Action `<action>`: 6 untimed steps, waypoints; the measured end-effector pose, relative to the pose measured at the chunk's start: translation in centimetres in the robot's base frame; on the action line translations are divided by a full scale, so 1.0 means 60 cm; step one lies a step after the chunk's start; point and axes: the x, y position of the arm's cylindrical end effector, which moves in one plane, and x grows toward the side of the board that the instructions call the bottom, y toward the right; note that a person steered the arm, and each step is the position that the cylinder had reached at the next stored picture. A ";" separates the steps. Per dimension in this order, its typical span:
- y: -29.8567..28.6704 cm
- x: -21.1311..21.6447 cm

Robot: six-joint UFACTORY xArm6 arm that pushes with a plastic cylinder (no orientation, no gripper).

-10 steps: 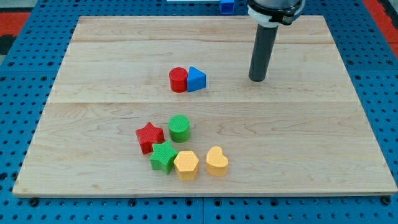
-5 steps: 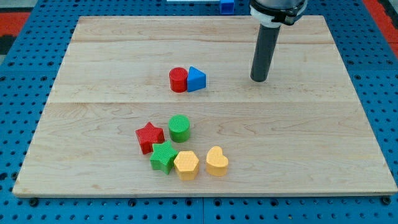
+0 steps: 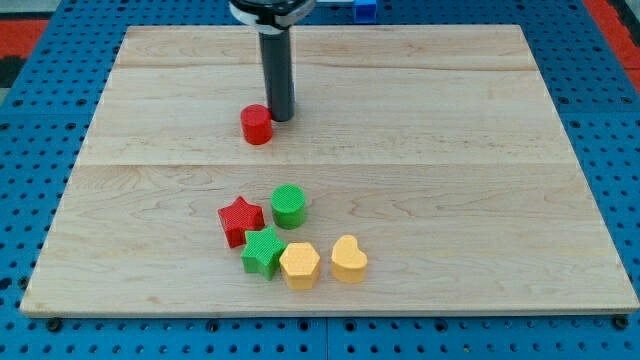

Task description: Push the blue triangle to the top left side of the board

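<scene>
My tip [image 3: 279,119] rests on the wooden board [image 3: 480,200] at upper middle, touching the right side of the red cylinder [image 3: 257,125]. The blue triangle does not show anywhere on the board; it may be hidden behind the rod, but I cannot tell.
A cluster sits at lower middle: red star [image 3: 240,220], green cylinder [image 3: 288,206], green star [image 3: 264,251], yellow hexagon [image 3: 299,265], yellow heart [image 3: 348,260]. A small blue block [image 3: 366,10] lies beyond the board's top edge.
The rod swept left from the board's upper right to the red cylinder. The red cylinder slid left a little. The blue triangle, which was beside it, is no longer visible.
</scene>
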 end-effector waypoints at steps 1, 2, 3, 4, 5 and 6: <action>-0.013 0.002; 0.103 -0.008; -0.053 -0.060; -0.138 -0.056; -0.075 -0.057; -0.088 -0.039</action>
